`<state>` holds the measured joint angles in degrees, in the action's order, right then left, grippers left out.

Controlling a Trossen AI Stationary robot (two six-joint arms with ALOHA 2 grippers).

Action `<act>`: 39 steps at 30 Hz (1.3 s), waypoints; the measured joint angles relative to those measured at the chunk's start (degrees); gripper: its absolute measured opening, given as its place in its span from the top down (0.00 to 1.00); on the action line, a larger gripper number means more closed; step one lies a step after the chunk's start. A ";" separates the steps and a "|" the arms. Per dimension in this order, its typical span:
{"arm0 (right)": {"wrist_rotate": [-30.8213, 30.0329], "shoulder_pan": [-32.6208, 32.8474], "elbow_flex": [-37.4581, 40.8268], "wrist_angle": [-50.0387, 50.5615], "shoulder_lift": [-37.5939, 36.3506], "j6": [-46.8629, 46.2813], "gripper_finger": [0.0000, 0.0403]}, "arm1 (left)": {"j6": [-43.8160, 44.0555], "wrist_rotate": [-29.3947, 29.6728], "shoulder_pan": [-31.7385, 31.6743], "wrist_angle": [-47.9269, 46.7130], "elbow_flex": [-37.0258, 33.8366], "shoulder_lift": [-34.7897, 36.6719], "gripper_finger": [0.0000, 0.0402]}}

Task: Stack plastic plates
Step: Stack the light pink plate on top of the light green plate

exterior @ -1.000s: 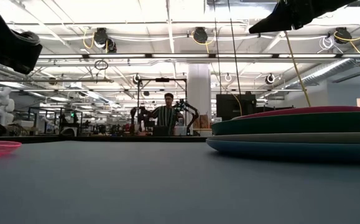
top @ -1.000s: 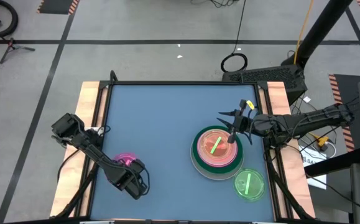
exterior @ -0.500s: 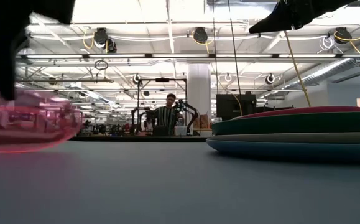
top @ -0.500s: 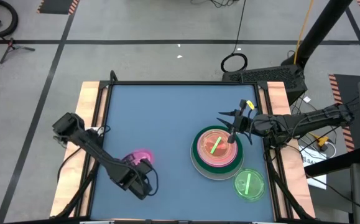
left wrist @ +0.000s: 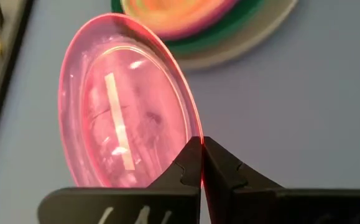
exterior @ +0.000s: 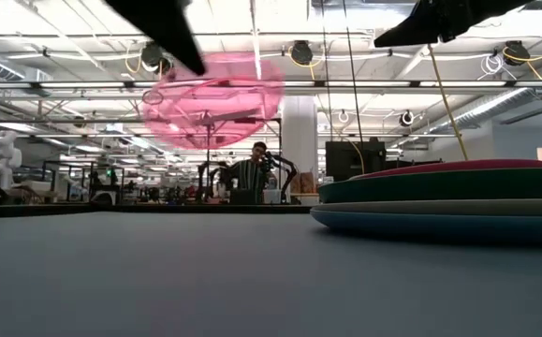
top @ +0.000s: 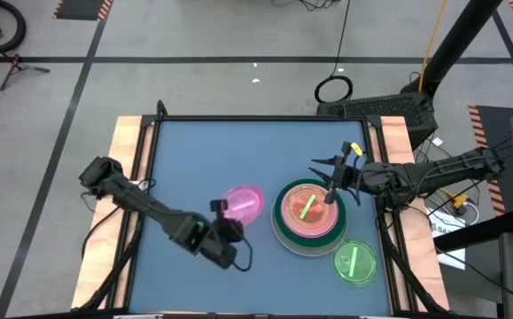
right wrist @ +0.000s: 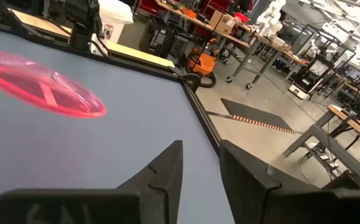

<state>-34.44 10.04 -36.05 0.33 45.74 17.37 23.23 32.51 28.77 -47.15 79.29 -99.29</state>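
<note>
The blue desk (top: 203, 159) holds a stack of plates (top: 309, 215) near its right edge and a green plate (top: 355, 264) at the front right corner.

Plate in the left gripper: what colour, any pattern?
Translucent pink plate with one pale stripe across its middle, pinched by the left gripper; left wrist view shows it best.

From overhead you look straight down on the whole desk (top: 238, 159), both arms and the floor around it. The low camera sits at desk-top height, facing level across the surface into the room behind — the stack of plates (exterior: 444, 201) looms close on its right. Your left wrist camera looks past its own pincer (left wrist: 202, 163) at very close range; the right wrist camera faces across the desk toward the room. All four views share the translucent pink plate (top: 243, 202).
</note>
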 joint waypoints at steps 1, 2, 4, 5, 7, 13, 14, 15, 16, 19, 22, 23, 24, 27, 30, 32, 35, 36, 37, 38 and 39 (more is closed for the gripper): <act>0.00 0.00 0.00 -0.33 0.00 0.24 0.76 | -2.90 0.03 -0.93 1.96 0.00 0.00 0.99; 0.00 0.02 0.00 -0.57 0.02 0.39 0.76 | -5.69 0.07 -1.87 4.19 0.00 0.00 0.99; 0.00 0.00 0.00 -0.88 0.01 0.90 0.76 | -11.66 0.11 -3.72 8.78 0.00 0.00 0.99; 0.00 0.00 -0.01 -1.05 0.02 1.24 0.76 | -14.83 0.13 -4.57 11.26 0.00 0.00 0.99; 0.00 0.02 -0.01 -1.06 0.00 1.54 0.76 | -20.38 0.13 -6.07 16.57 0.00 0.00 0.99; 0.00 0.00 -0.01 -1.32 0.02 2.79 0.76 | -29.43 -1.43 -10.36 27.91 0.00 -0.89 0.99; 0.00 0.00 -0.02 -1.41 0.02 2.96 0.76 | -30.12 -2.38 -10.94 28.87 -0.01 -1.07 0.99; 0.00 0.00 0.00 -1.65 0.00 3.11 0.76 | -30.62 -3.59 -11.50 30.63 -0.01 -1.69 0.99; 0.00 0.01 -0.01 -1.93 -0.18 3.42 0.76 | -31.07 -4.94 -11.98 32.62 0.08 -2.35 0.99; -0.02 0.02 -0.02 -4.67 -0.92 4.39 0.76 | -32.01 -5.99 -12.61 33.17 -0.10 -4.03 0.99; 0.04 0.02 -0.03 -8.89 -2.51 4.43 0.76 | -33.59 -6.30 -13.20 36.27 -0.03 -5.96 0.99; 0.07 0.15 -0.14 -10.19 -3.06 4.40 0.76 | -34.20 -6.53 -13.42 37.77 -0.08 -6.61 0.99; 0.06 0.36 -0.17 -10.39 -3.91 4.32 0.76 | -34.90 -7.04 -13.63 40.50 -0.03 -7.56 0.99; 0.24 1.02 -0.13 -9.97 -5.01 3.19 0.76 | -36.28 -8.59 -14.08 43.19 -0.09 -9.67 0.99; 0.94 1.57 -0.09 -9.15 -5.80 2.79 0.76 | -36.56 -10.29 -14.80 46.78 -0.07 -11.51 0.99; 1.62 1.79 -0.09 -9.08 -6.16 2.82 0.76 | -36.36 -10.36 -15.39 49.33 -0.04 -12.55 0.99; 1.70 2.22 -0.09 -8.69 -6.16 2.87 0.76 | -35.82 -10.50 -15.86 50.57 -0.04 -13.34 0.99; 1.69 2.22 -0.09 -8.56 -6.19 3.06 0.76 | -35.29 -10.85 -15.98 51.90 -0.04 -13.93 0.99; 1.68 2.23 -0.07 -8.55 -6.17 3.15 0.76 | -34.84 -11.49 -16.16 53.00 0.01 -14.27 0.99; 1.68 2.23 -0.07 -8.58 -6.19 3.24 0.76 | -34.69 -11.78 -16.22 53.13 0.01 -14.39 0.99; 1.68 2.23 -0.07 -8.60 -6.23 3.31 0.76 | -34.59 -12.24 -16.26 53.37 -0.06 -14.51 0.99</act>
<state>-32.75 12.27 -36.12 -8.27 39.51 20.68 -11.36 20.27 12.51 6.22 79.23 -113.79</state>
